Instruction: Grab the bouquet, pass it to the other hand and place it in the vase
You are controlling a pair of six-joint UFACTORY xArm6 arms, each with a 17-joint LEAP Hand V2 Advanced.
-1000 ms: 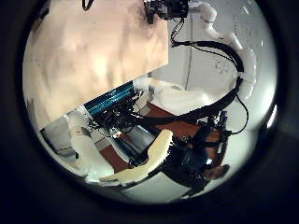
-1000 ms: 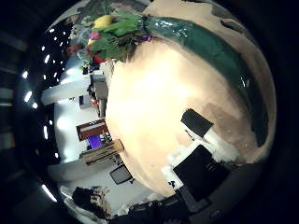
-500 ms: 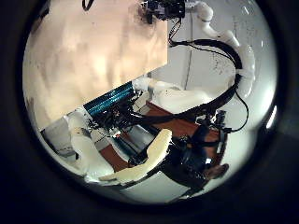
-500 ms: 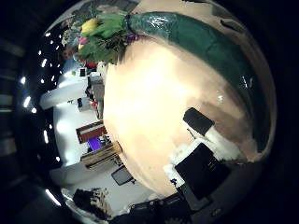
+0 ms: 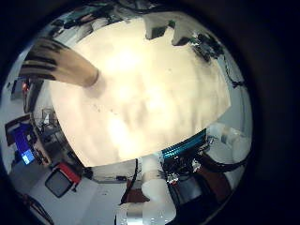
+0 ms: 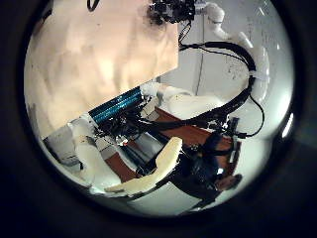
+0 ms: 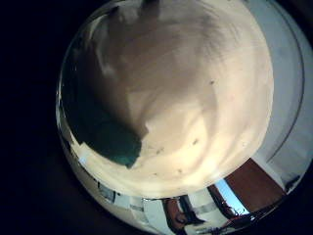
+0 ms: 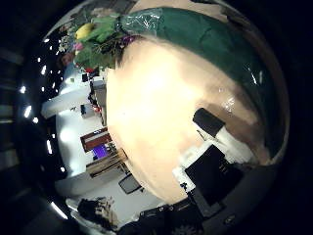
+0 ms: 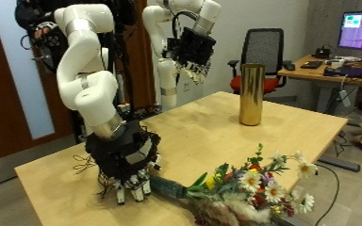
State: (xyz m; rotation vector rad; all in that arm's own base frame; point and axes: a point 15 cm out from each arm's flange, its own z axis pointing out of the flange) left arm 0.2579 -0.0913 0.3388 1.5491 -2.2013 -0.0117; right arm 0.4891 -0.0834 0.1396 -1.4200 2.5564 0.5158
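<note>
The bouquet (image 9: pixel 250 184) lies on the wooden table (image 9: pixel 206 127) near its front edge, mixed flowers at one end and a dark green wrap (image 9: pixel 172 188) at the other. My right hand (image 9: pixel 124 165) hangs over the wrap end with its fingers pointing down, straight and holding nothing. In the right thumb side view the wrap (image 8: pixel 196 44) runs close past the palm, with the flowers (image 8: pixel 98 34) beyond it. The wrap (image 7: pixel 103 132) also shows in the little finger side view. A tall gold vase (image 9: pixel 252 94) stands upright farther back. My left hand (image 9: pixel 193 47) hangs high behind the table, open.
An office chair (image 9: pixel 267 52) and a desk (image 9: pixel 338 75) with a monitor stand behind the table. From the left palm, the vase (image 5: pixel 66 64) shows on the bare tabletop (image 5: pixel 150 94).
The right palm view has shifted a little and the green wrap now fills more of it, so the right hand has come closer to the bouquet. The left hand has not moved.
</note>
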